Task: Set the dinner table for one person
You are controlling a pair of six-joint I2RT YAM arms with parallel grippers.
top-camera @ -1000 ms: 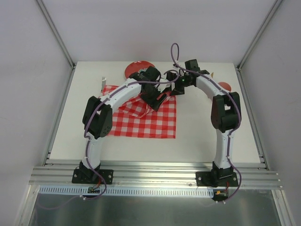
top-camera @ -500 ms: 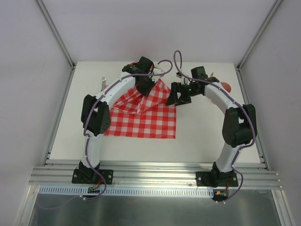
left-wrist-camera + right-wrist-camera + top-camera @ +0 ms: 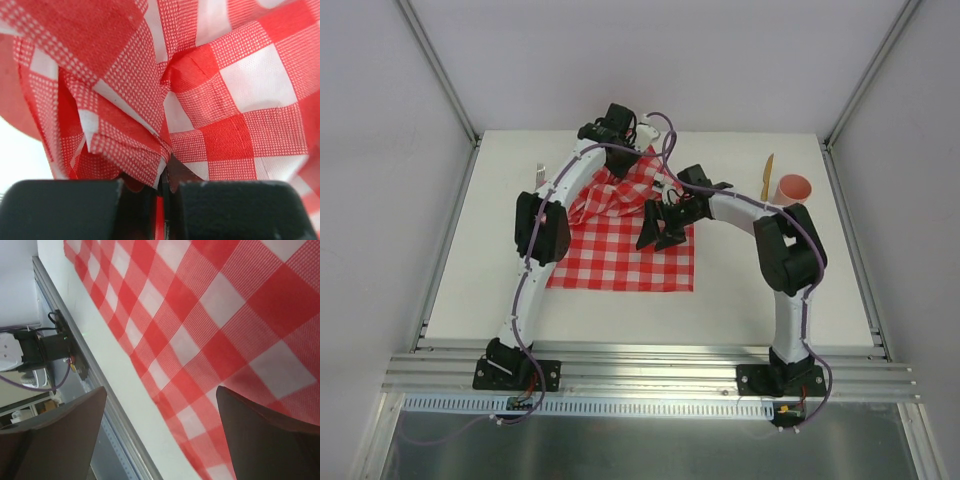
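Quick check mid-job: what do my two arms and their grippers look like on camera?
The left arm and right arm have white curved links, bulky black joints and black base plates. A purple cable runs along each. The left gripper and right gripper have plain dark fingers.

The dinner table [image 3: 750, 285] in front of me is a plain white top edged by grey rails [image 3: 650, 355]. A red-and-white checked cloth [image 3: 620, 262] lies left of centre, its near half flat on the surface, its far part bunched and raised off it. A fork [image 3: 540, 176] lies at the far left, just beside the cloth. At the far right stands a coral cup [image 3: 793, 189], with a slim tan utensil [image 3: 767, 177] just to its left.
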